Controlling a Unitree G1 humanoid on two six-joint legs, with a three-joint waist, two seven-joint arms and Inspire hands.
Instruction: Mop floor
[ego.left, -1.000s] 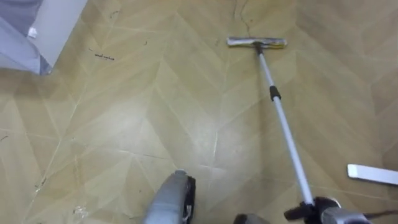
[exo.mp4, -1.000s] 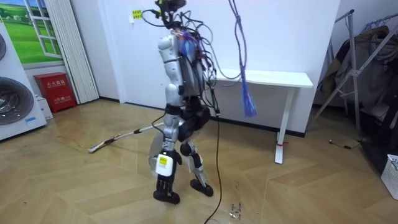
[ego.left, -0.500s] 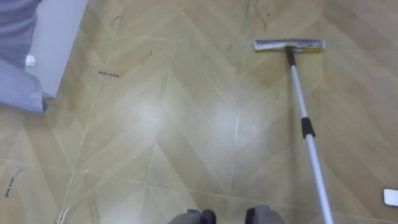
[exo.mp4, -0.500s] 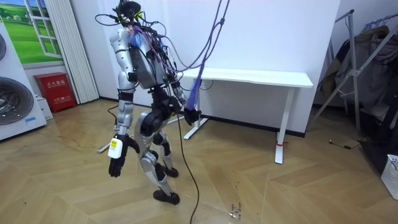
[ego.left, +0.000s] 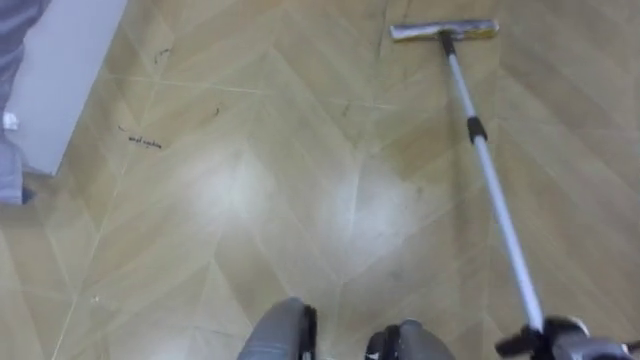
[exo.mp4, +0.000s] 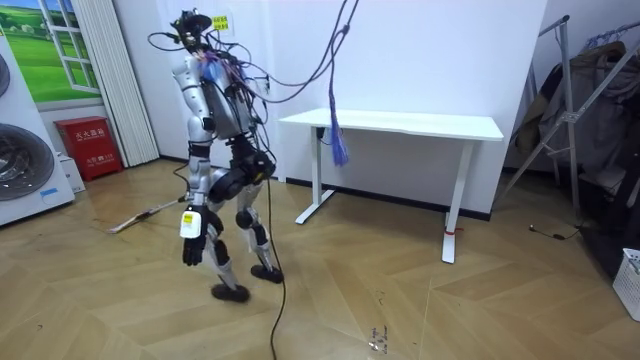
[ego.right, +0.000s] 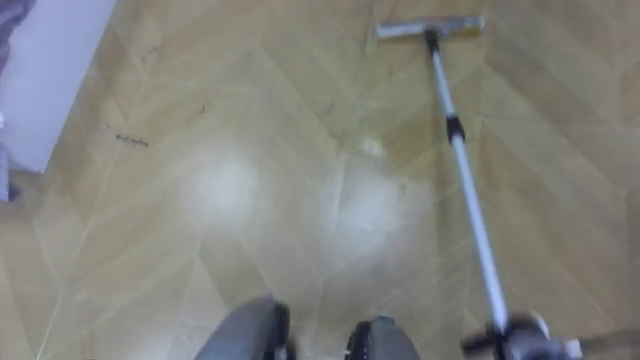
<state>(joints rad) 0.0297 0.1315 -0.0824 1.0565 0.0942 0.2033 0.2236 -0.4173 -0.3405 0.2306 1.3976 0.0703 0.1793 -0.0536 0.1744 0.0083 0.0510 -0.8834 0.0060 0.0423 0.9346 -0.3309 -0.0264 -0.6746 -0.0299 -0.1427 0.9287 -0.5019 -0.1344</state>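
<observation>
The mop lies on the wooden floor ahead of me, its flat grey head at the top of the left eye view. Its silver pole with a black collar runs down to the lower right. There my right hand is curled round the pole's upper end. In the room view the mop slants down to the floor on the room view's left of the robot. My left hand hangs at my side there with relaxed fingers, holding nothing.
A white panel stands at the upper left of the eye view, with dark scuffs on the floor nearby. In the room view a white desk stands behind the robot, with a washing machine and a red box on the left.
The robot has walked toward the room view's left, away from the desk, and the mop has slid that way with it. My right hand on the pole is back at the eye view's lower right.
</observation>
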